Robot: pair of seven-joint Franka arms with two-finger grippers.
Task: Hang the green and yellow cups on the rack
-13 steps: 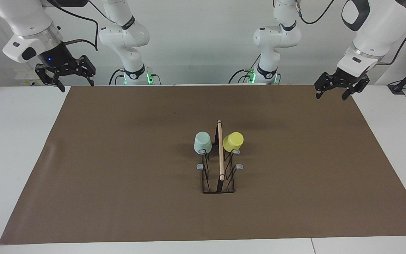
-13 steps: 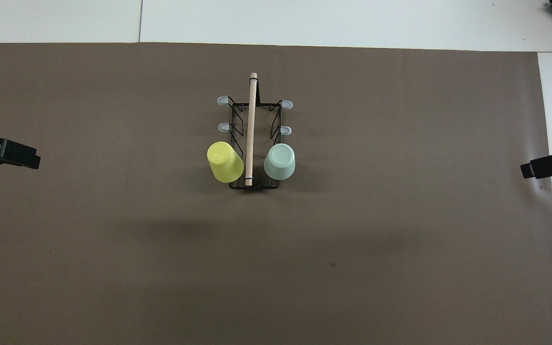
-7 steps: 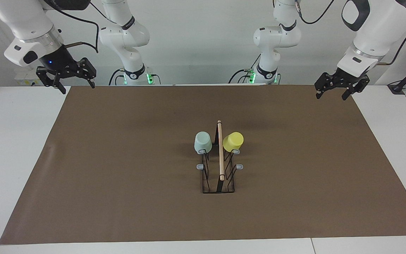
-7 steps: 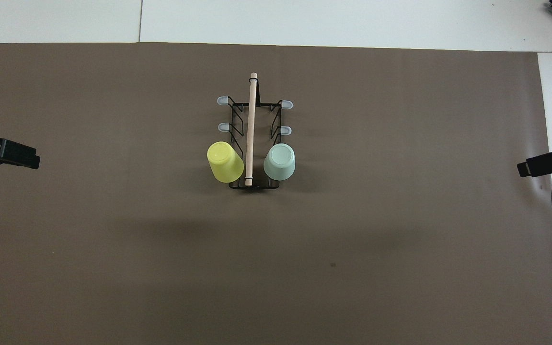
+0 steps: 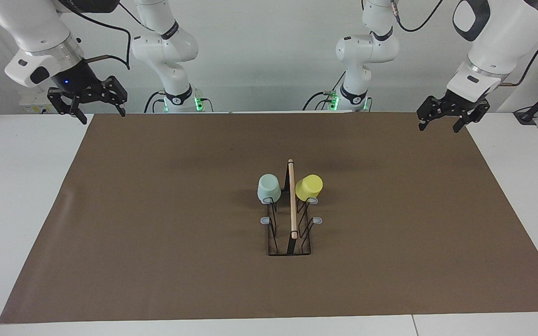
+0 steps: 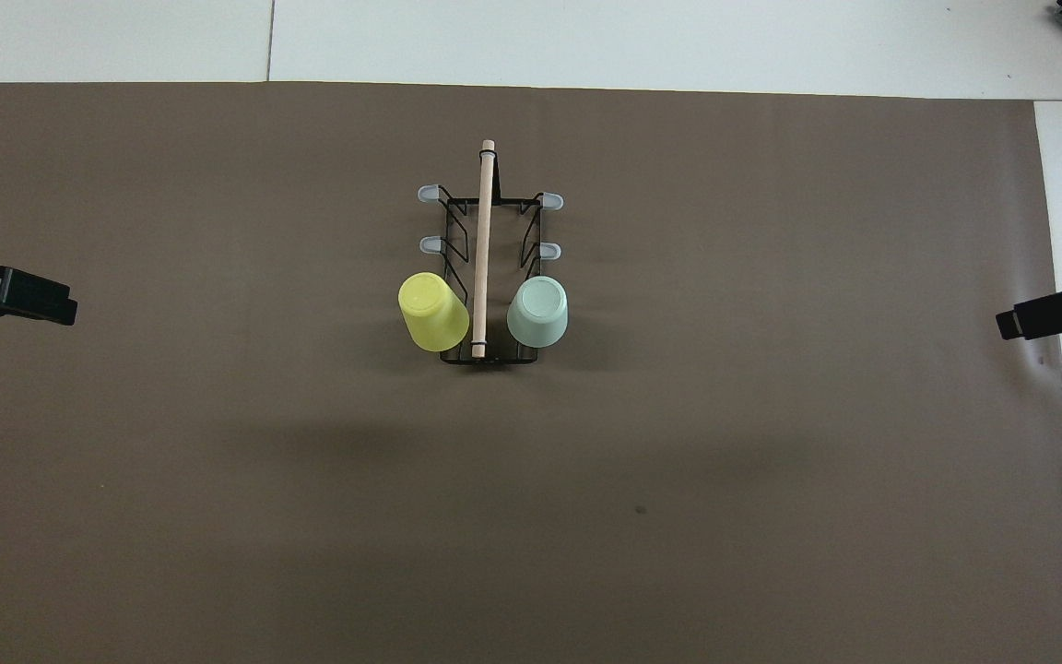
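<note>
Both cups sit upside down on the pegs of the rack point(image 5: 290, 219) nearest the robots: green cup point(image 5: 268, 187) toward the right arm's end, yellow cup point(image 5: 309, 187) toward the left arm's. Hanging appears complete; no further move seems required. Left gripper point(image 5: 440, 122) and right gripper point(image 5: 98, 113) hang wide and empty over the mat's side edges. The pegs under the cups are hidden.

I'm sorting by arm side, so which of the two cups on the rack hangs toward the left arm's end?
The yellow cup; the green cup hangs across the rack's wooden rod, toward the right arm's end.
</note>
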